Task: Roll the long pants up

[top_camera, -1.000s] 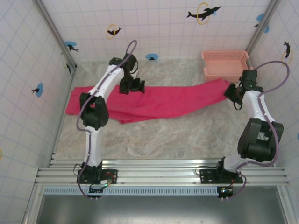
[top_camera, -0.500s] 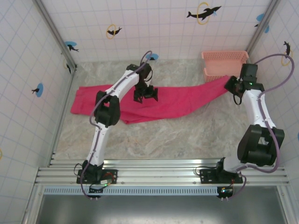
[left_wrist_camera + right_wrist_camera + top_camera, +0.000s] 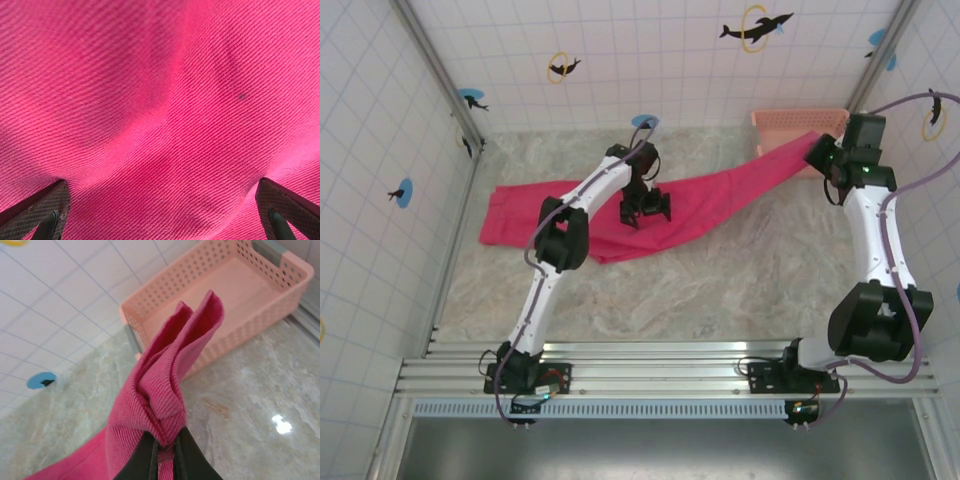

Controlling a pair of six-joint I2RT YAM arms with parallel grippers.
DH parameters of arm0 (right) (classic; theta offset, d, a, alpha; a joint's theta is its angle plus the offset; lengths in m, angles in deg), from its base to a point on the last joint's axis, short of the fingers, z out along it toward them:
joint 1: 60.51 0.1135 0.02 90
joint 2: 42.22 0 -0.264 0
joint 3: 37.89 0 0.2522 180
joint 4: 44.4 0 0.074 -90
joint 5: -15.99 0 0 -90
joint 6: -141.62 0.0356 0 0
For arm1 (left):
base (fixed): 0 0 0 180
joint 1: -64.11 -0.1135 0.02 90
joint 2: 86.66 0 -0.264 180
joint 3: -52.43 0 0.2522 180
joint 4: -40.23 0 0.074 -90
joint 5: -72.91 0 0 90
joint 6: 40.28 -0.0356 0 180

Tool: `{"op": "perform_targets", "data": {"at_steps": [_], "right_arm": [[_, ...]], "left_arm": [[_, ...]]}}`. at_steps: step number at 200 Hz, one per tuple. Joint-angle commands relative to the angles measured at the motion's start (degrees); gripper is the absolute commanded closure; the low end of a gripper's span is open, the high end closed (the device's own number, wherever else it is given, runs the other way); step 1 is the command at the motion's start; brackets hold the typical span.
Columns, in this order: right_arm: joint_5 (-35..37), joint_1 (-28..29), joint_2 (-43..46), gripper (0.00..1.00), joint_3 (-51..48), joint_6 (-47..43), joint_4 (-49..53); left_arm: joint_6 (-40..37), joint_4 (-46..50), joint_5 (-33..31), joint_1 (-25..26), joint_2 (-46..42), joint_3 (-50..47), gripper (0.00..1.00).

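Marbled grey-beige table [image 3: 720,290], kinda glossy with a light glare on it, boxed in by white tiled walls [image 3: 670,50] with little dolphin stickers [image 3: 756,26] and rings on them. The pants [image 3: 720,195] are bright magenta, plain, and stretched in a long band across the far half of the table, from near the left wall over to the right. They mostly lie flat with a few soft folds along the near edge, but the right end is lifted off the surface. The right gripper [image 3: 162,452] has that end pinched tight between its dark jaws, the cloth bunched into a doubled-over fold that sticks up just in front of the basket [image 3: 240,290]. The basket's a salmon-pink rigid plastic thing with perforated walls, sitting in the far right corner. The left gripper [image 3: 647,207] is down over the middle of the pants with its jaws spread wide, textured fingers [image 3: 42,202] at either side and cloth dimpling between them. Up close the fabric shows a fine diagonal twill rib and one tiny dark speck.
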Motion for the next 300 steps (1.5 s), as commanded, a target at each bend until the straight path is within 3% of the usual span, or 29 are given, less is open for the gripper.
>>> {"op": "perform_targets", "data": {"at_steps": [1, 52, 91, 109, 145, 178, 212, 257, 300], "right_arm": [[-2.82, -0.6, -0.59, 1.0, 2.55, 3.28, -5.96], [-6.73, 4.04, -1.88, 1.0, 2.22, 7.97, -12.88], [-7.67, 7.17, -2.64, 1.0, 3.85, 7.65, -14.49], [-9.69, 7.98, -3.09, 1.0, 5.61, 7.71, -14.73], [-14.26, 12.46, -4.06, 1.0, 9.42, 8.4, -14.59], [-15.21, 20.81, -6.82, 1.0, 12.93, 9.29, -14.28], [-14.66, 28.84, -11.77, 1.0, 16.65, 10.74, -15.39], [-15.53, 37.55, -21.84, 1.0, 27.1, 11.05, -13.65], [-17.4, 43.98, -29.21, 1.0, 35.12, 10.54, -8.87]], "left_arm": [[7.24, -5.04, 5.6, 2.8, 5.18, 1.77, 0.03], [22.14, -17.56, 13.45, 9.2, 9.74, 5.09, 0.03], [24.47, -20.51, 14.59, 7.56, 6.24, 3.85, 0.03], [23.7, -21.42, 13.77, 4.35, 0.59, 0.11, 0.02], [15.51, -16.14, 5.13, -9.62, -16.92, -9.19, 0.03], [6.6, -9.63, -5.24, -22.63, -30.32, -21.6, 0.02], [1.31, -9.26, -9.85, -31.97, -38.97, -38.76, 0.02], [-1.49, -11.54, -11.42, -36.26, -37.92, -47.53, 0.03], [0.22, -15.34, -8.49, -38.37, -30.28, -46.31, 0.03]]}}
